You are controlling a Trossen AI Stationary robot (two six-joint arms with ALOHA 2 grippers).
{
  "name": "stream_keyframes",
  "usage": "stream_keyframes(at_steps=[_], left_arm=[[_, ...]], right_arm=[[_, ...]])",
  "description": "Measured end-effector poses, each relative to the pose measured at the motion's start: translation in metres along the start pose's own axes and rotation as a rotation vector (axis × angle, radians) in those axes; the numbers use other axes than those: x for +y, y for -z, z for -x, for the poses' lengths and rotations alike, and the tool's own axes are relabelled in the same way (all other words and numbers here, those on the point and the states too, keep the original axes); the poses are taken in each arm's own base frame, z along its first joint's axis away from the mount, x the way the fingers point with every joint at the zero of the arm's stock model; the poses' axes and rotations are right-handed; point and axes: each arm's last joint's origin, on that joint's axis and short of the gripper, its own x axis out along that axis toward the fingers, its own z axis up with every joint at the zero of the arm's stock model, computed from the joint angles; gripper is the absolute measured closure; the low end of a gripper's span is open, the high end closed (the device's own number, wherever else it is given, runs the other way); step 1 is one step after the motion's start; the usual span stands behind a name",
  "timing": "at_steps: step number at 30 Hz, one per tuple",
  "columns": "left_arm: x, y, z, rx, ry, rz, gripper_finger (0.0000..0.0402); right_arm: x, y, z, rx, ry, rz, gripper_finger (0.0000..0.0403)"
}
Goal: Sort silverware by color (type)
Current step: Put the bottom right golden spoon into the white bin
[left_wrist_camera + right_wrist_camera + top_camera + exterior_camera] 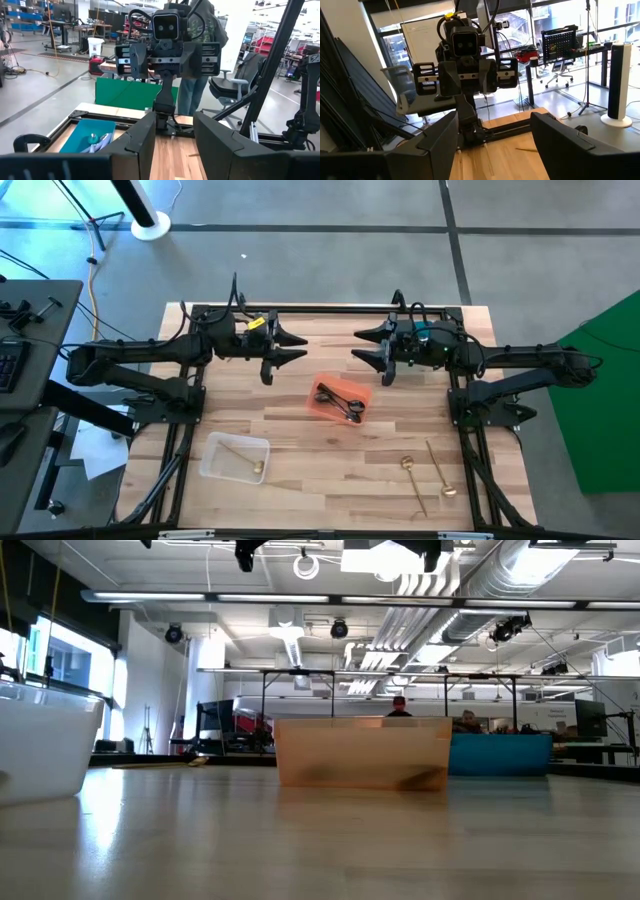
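Both end effectors hang near the far edge of the tabletop (330, 480), facing each other with nothing in hold: the left end effector (297, 346) shows its fingers partly parted, the right end effector (362, 346) about half open. They look parked, well apart from the silverware, as if between picks. At the middle of the tabletop an orange bin (340, 402) holds black spoons (340, 400); toward the near left corner a clear bin (233, 457) holds one gold spoon (245, 458). Two more gold spoons (430, 475) lie loose near the near right corner, probably next to go into the clear bin. A blue bin (92, 137) with pale pieces shows in the left wrist view. Light wood planks make up the surface; beyond lies an open workshop with desks, chairs and a standing person (197, 70).
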Motion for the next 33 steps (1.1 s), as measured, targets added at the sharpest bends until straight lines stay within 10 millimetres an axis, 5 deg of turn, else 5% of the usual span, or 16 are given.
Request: stream_keyframes(at_steps=[9, 13, 19, 25, 33], left_arm=[[0.0, 0.0, 0.0, 0.003, 0.0, -0.002, 0.028], [0.0, 0.001, 0.0, 0.006, -0.001, -0.007, 0.028], [0.0, 0.001, 0.0, 0.005, -0.002, -0.008, 0.028], [0.0, 0.0, 0.0, 0.0, -0.002, -0.009, 0.028], [0.0, 0.0, 0.0, 0.0, -0.003, -0.009, 0.028]], right_arm=[[0.0, 0.0, 0.0, 0.005, 0.001, -0.017, 0.0169], [-0.001, 0.01, 0.001, 0.105, 0.014, -0.189, 0.0169], [0.005, 0.049, 0.014, 0.595, -0.032, -0.539, 0.0169], [0.034, 0.088, 0.053, 1.13, 0.16, -0.704, 0.0169], [0.077, 0.119, 0.097, 1.451, 0.414, -0.846, 0.0169]])
